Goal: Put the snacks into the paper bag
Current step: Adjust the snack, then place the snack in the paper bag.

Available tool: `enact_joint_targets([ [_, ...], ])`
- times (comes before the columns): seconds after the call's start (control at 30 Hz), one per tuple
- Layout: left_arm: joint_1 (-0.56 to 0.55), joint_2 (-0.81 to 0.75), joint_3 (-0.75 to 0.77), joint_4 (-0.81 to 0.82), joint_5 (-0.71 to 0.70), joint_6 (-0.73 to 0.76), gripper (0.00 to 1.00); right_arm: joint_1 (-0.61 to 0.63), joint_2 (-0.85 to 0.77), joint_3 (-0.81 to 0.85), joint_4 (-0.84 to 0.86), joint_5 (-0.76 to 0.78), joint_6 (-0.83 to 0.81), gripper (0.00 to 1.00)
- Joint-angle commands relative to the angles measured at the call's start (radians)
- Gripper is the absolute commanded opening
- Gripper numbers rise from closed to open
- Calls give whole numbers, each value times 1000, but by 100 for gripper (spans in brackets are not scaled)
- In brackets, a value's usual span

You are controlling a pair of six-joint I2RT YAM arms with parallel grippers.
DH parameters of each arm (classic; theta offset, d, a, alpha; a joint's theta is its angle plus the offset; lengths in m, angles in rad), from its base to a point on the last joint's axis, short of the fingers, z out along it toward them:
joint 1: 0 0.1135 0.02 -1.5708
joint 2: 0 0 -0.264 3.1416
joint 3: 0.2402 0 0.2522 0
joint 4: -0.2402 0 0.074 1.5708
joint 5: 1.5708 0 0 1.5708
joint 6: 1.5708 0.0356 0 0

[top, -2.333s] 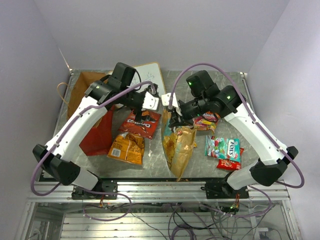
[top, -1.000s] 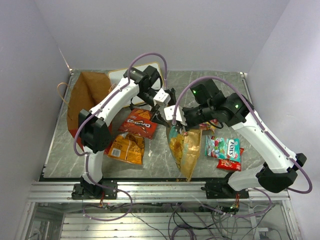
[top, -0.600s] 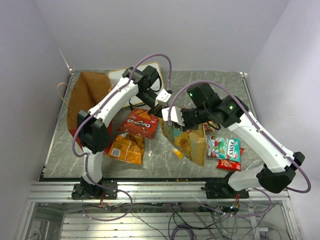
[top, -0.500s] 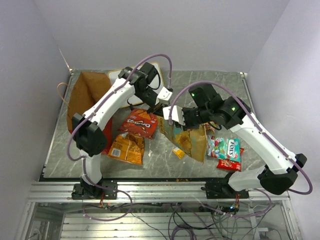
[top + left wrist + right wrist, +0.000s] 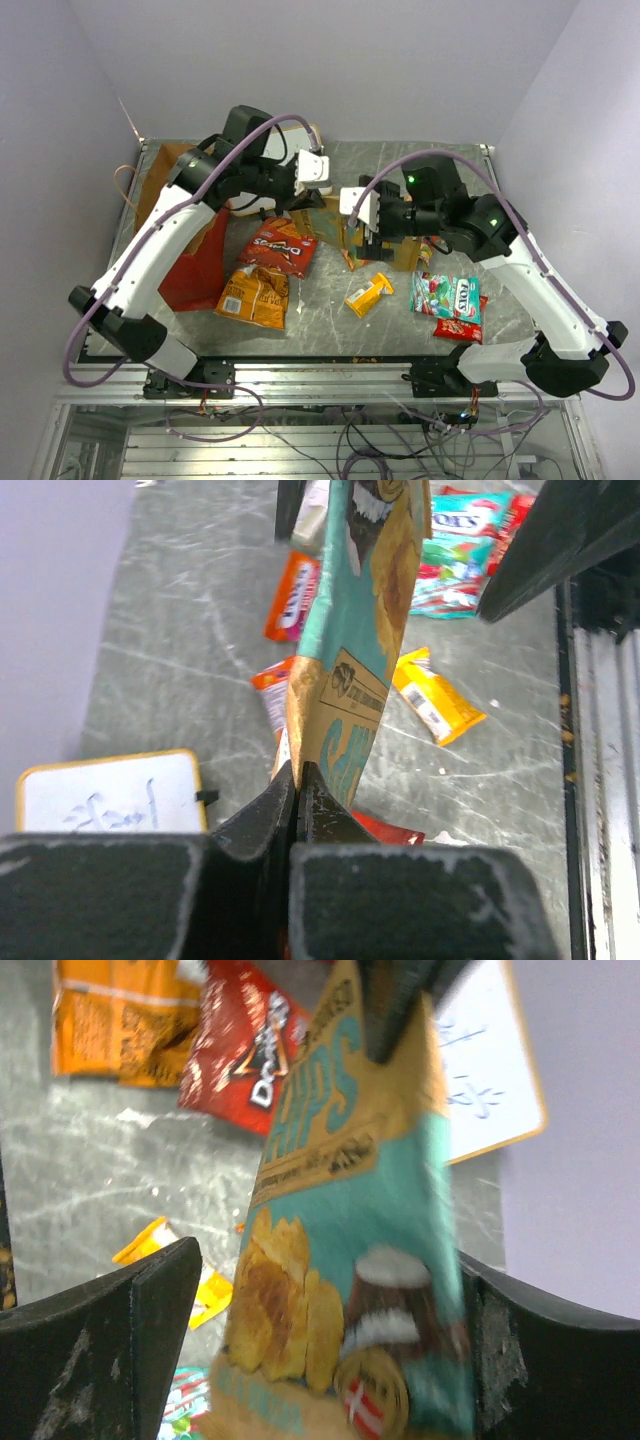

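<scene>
Left gripper (image 5: 298, 780): clamped on the top seam of a teal-and-gold chip bag (image 5: 355, 630), which was held aloft to the right of the paper bag (image 5: 195, 270). Right gripper (image 5: 320, 1290): fingers were spread wide, either side of the same chip bag.

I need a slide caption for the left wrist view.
Left hand pinching a teal-gold chip bag above a yellow snack packet.

Grey table (image 5: 320, 312), Doritos bag (image 5: 282, 245), yellow pack (image 5: 368, 294), candy bag (image 5: 446, 295)
</scene>
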Motion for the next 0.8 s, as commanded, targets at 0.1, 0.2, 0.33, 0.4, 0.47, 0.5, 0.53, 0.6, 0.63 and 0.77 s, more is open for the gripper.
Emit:
enact_joint_targets([
  [0.1, 55, -108, 29, 84, -161, -105, 7, -36, -19, 215, 109, 115, 104, 97],
  [0.2, 63, -140, 55, 37, -172, -77, 7, -36, -4, 270, 115, 154, 111, 98],
  [0.33, 98, -200, 43, 38, -208, -98, 7, -54, -4, 287, 140, 198, 137, 99],
  [0.4, 131, -245, 29, 59, -209, -131, 7, -97, -13, 275, 158, 203, 151, 99],
  [0.47, 167, -275, 40, 69, -198, -163, 7, -152, -23, 268, 173, 184, 174, 99],
  [0.5, 183, -284, 57, 68, -199, -180, 7, -179, -26, 274, 179, 178, 188, 99],
  [0.53, 196, -291, 74, 63, -210, -191, 7, -204, -27, 283, 182, 176, 202, 99],
  [0.6, 211, -304, 107, 54, -266, -212, 7, -249, -32, 291, 186, 171, 227, 99],
  [0.63, 216, -312, 118, 52, -300, -220, 7, -268, -35, 288, 193, 167, 240, 99],
  [0.77, 227, -337, 173, 41, -449, -260, 7, -388, -43, 219, 207, 89, 288, 99],
])
